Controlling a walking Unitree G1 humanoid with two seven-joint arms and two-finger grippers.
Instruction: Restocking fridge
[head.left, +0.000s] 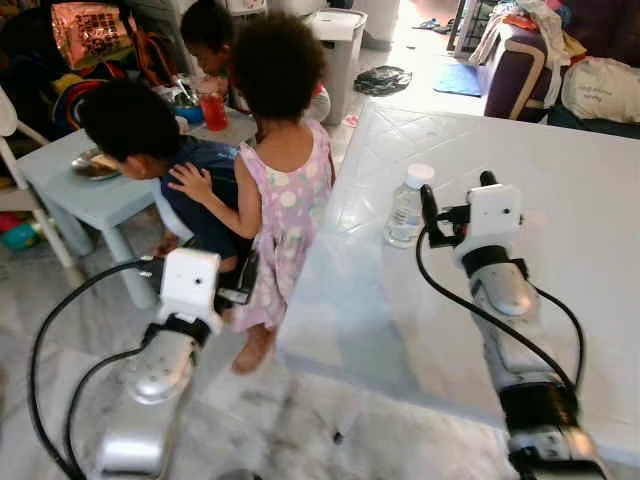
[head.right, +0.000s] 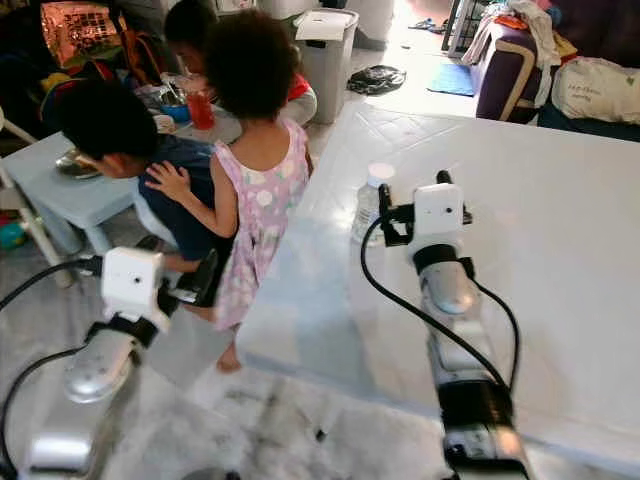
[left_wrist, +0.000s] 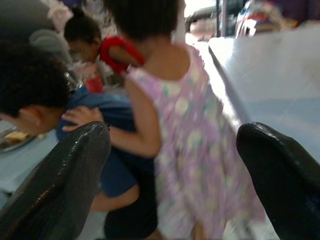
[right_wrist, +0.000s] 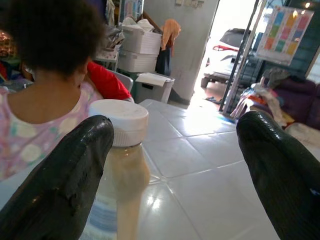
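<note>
Right claw (head.left: 455, 197) spread beside bottle (head.left: 407, 206) on table (head.left: 560, 180) — left claw (left_wrist: 170, 170) seemingly spread too.

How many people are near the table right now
3. A person in a pink dress stands at the white table's left edge, one in dark blue bends over the small table, one in red sits behind. Others may be hidden.

Head stereo pair angled down over white table (head.left: 560, 200); wrist views aimed along fingers, bottle (right_wrist: 122, 165) in right one only.
</note>
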